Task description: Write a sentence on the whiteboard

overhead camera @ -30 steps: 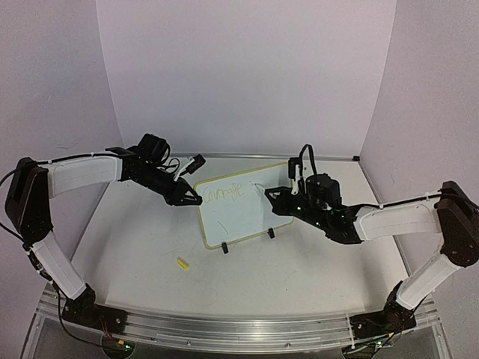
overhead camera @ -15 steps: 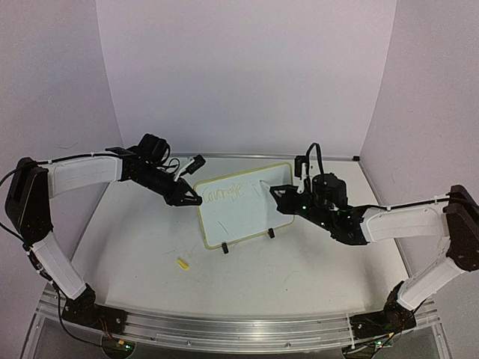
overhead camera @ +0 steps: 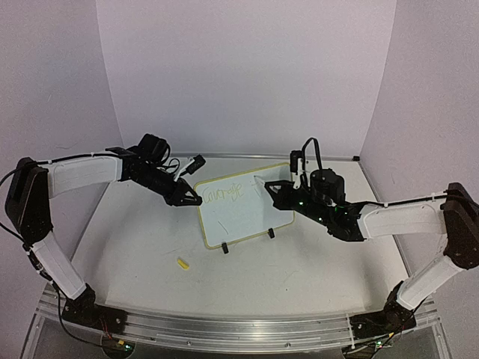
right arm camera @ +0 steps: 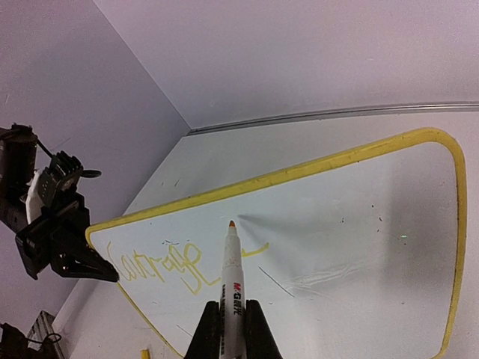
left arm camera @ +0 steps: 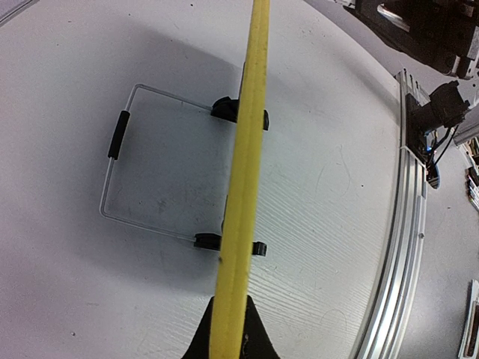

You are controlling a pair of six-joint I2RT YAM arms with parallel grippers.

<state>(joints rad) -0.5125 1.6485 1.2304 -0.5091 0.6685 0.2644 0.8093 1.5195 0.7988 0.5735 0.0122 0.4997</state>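
Observation:
The whiteboard (overhead camera: 243, 213) stands tilted on two black clip feet (left arm camera: 225, 109) in mid-table, its yellow frame (left arm camera: 245, 179) edge-on in the left wrist view. My left gripper (overhead camera: 196, 200) is shut on the frame's left edge (left arm camera: 229, 329). My right gripper (right arm camera: 231, 310) is shut on a white marker (right arm camera: 232, 273). The marker's orange tip (right arm camera: 231, 224) is at or just off the upper middle of the board (right arm camera: 359, 224). The sentence (right arm camera: 161, 265) is one yellow cursive word at the board's left, with a short stroke (right arm camera: 254, 252) to its right.
A small yellow cap (overhead camera: 182, 262) lies on the table in front of the board. The board's wire stand (left arm camera: 118, 134) reaches out behind it. A metal rail (overhead camera: 224, 329) runs along the near edge, and walls close in behind and on both sides.
The right gripper with the marker moved only a little, staying at the board's upper middle. The left gripper and the board have not moved.

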